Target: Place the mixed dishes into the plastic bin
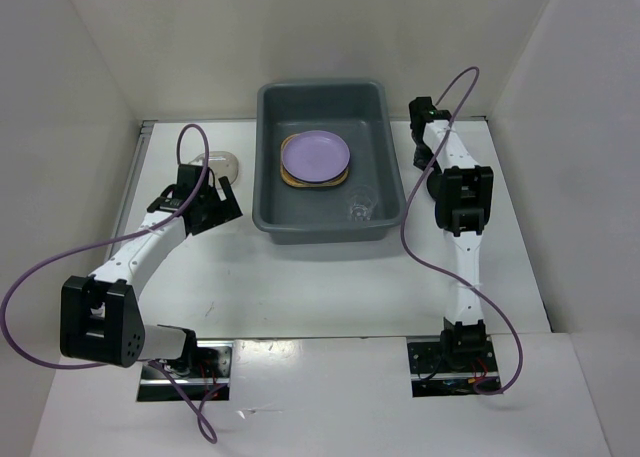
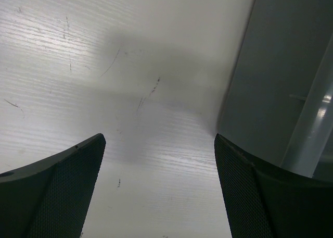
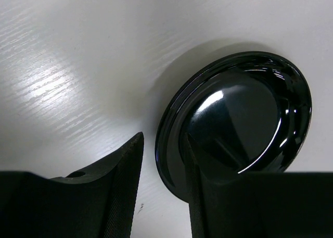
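Note:
The grey-blue plastic bin (image 1: 270, 192) stands at the table's middle back. Inside it the lilac plate (image 1: 316, 155) lies on the bamboo tray (image 1: 289, 180), and the clear glass cup (image 1: 362, 205) stands in the near right corner. The sunburst plate is not visible. The small beige dish (image 1: 218, 163) lies on the table left of the bin. My left gripper (image 1: 216, 205) is open and empty just in front of the beige dish (image 2: 160, 139). My right gripper (image 1: 421, 113) is open astride the rim of the small black dish (image 3: 244, 113), one finger (image 3: 117, 186) outside it and one inside.
The bin's outer wall (image 2: 276, 76) is close on the right in the left wrist view. White enclosure walls surround the table on the left, back and right. Purple cables loop from both arms.

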Available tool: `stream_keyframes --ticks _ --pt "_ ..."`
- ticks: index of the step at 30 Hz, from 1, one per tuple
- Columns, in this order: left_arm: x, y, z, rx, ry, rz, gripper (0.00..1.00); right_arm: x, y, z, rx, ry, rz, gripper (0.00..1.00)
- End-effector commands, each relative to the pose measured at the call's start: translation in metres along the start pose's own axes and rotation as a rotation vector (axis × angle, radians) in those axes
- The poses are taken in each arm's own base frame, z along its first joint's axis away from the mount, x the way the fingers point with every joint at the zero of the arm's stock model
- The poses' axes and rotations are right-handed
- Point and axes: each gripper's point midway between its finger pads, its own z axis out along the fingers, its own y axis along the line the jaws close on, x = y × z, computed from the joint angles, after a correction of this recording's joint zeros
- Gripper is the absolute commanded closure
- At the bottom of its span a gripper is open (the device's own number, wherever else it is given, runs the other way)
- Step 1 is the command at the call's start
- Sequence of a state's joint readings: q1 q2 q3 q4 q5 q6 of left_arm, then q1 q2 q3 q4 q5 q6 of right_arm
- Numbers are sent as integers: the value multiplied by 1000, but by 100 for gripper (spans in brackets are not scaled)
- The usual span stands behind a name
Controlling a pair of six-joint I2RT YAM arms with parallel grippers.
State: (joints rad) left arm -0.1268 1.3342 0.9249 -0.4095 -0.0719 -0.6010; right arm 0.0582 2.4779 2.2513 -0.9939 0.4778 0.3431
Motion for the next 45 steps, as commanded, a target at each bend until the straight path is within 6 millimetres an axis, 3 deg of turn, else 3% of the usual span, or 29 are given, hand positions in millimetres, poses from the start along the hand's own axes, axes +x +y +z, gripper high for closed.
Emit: stream_keyframes --ticks 1,17,22,27,29,32,36,40,45 --pt "-6 -3 2 20 -18 19 8 5 -7 6 42 10 -8 58" --pt "-8 -4 0 24 -26 19 8 18 -2 22 46 43 -25 63" --pt "-8 -4 0 24 -26 19 8 21 -1 25 48 51 -39 74" --pt "-9 -2 0 16 -31 19 8 25 -8 29 59 70 -38 97" --pt "-9 -2 0 16 -31 19 8 27 -12 32 66 80 -35 100" --pt "-9 -2 0 16 -31 19 8 19 -21 19 82 58 -28 100" --pt "-9 -2 0 16 -31 19 7 -11 -34 -16 79 -29 16 100" --pt "-9 -3 3 16 -31 19 7 -43 -52 -72 65 -142 70 100" --pt "-8 -4 3 24 -26 19 7 -60 -60 -115 46 -228 101 100"
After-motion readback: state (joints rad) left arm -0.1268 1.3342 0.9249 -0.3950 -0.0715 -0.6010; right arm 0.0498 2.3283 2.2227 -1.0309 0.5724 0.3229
